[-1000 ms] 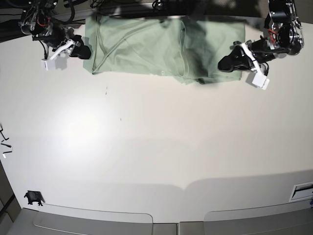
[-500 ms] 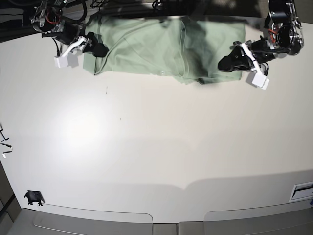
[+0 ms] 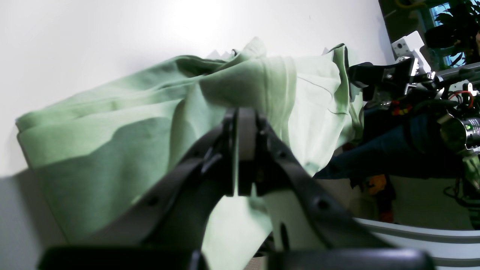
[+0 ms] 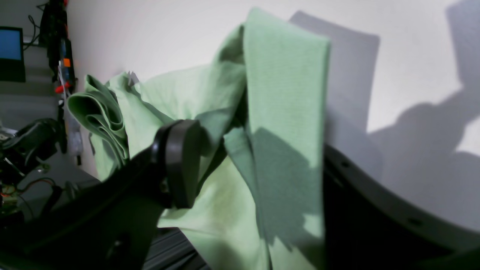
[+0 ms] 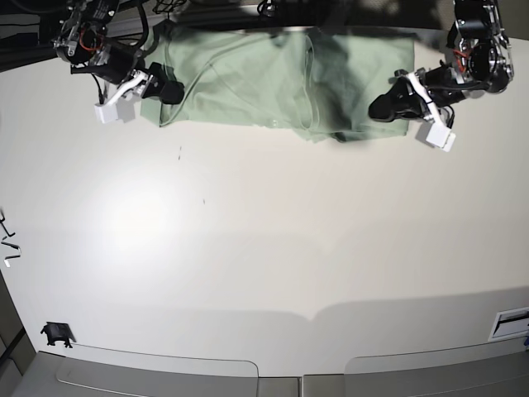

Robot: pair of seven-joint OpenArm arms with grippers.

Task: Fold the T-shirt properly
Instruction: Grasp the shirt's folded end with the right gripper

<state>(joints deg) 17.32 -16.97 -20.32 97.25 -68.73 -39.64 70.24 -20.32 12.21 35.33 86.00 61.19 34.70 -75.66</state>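
Observation:
The pale green T-shirt (image 5: 273, 78) lies spread along the table's back edge, partly folded, with a crumpled lower right corner. My left gripper (image 5: 380, 107) is at that right corner. In the left wrist view its fingers (image 3: 245, 146) are pressed together, shut on a raised fold of the T-shirt (image 3: 112, 123). My right gripper (image 5: 168, 88) is at the shirt's left edge. In the right wrist view it (image 4: 255, 165) stands open, and an upright folded edge of the T-shirt (image 4: 285, 93) is between its fingers (image 4: 180, 165).
The white table (image 5: 264, 248) stretches toward the front. A small black object (image 5: 55, 333) sits at the front left corner, and small white bits (image 5: 7, 244) lie at the left edge. Dark equipment and cables (image 5: 107, 12) crowd the back edge.
My right gripper has moved right from beside the shirt onto its left edge, still open. The left arm and the shirt's right corner have not moved.

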